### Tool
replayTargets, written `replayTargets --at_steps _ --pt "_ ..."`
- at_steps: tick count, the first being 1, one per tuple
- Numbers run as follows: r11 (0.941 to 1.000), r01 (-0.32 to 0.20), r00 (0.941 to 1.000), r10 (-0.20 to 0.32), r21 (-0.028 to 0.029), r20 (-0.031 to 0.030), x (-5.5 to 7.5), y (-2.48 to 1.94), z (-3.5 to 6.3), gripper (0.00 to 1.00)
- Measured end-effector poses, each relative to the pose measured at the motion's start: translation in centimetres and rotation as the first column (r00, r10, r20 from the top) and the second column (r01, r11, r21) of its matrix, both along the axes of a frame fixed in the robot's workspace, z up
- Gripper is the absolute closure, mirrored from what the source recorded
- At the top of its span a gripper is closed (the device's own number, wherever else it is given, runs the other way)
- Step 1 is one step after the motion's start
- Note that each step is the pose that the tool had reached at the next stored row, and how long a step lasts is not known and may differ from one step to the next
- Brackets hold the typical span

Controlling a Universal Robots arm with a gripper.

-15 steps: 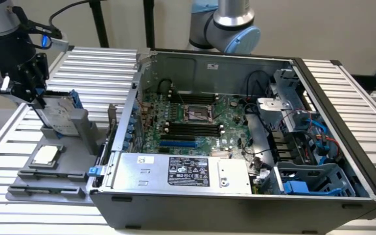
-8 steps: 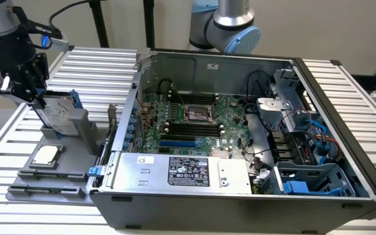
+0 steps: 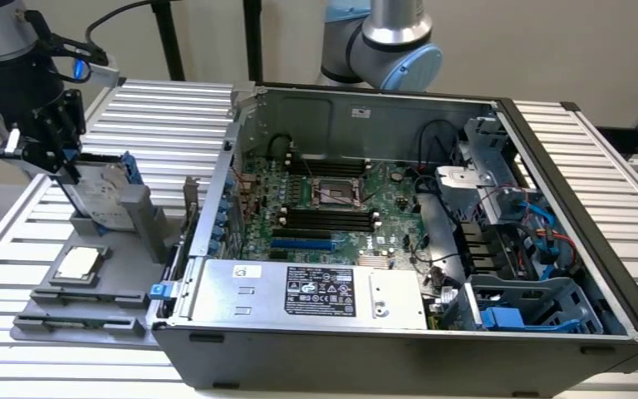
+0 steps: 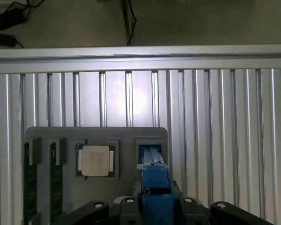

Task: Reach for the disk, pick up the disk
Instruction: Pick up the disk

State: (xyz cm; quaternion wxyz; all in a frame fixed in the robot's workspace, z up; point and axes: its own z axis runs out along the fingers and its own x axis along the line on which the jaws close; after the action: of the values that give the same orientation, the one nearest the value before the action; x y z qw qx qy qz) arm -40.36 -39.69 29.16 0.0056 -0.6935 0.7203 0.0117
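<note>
I am gripping the disk by its top edge, my gripper clamping narrowly on it. The disk is standing upright in the grey fixture's slot, beside the chip.

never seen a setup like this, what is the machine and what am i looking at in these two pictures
The machine is a silver-grey robot arm with a black gripper that serves as its hand. The exterior view comes from a camera off the arm; the wrist view comes from a camera on the arm's wrist, looking past the gripper. On the ribbed metal table sits an open dark grey computer case. At the exterior view's left, a grey plastic holder carries a small square silver chip and, standing on edge, the flat silver-grey metal disk with blue rails. The gripper is at the disk's upper edge; it is gripping it.
</note>
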Motion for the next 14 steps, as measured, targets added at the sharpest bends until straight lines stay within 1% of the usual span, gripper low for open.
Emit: replayTargets --at_steps 10,12,14 --pt "1.0000 0.000 1.0000 0.000 0.0000 0.0000 0.00 0.01 0.03 0.67" --pt "1.0000 0.000 1.0000 0.000 0.0001 0.0001 0.00 0.01 0.24 0.67" --pt "1.0000 0.000 1.0000 0.000 0.0000 0.0000 0.00 0.01 0.75 0.67"
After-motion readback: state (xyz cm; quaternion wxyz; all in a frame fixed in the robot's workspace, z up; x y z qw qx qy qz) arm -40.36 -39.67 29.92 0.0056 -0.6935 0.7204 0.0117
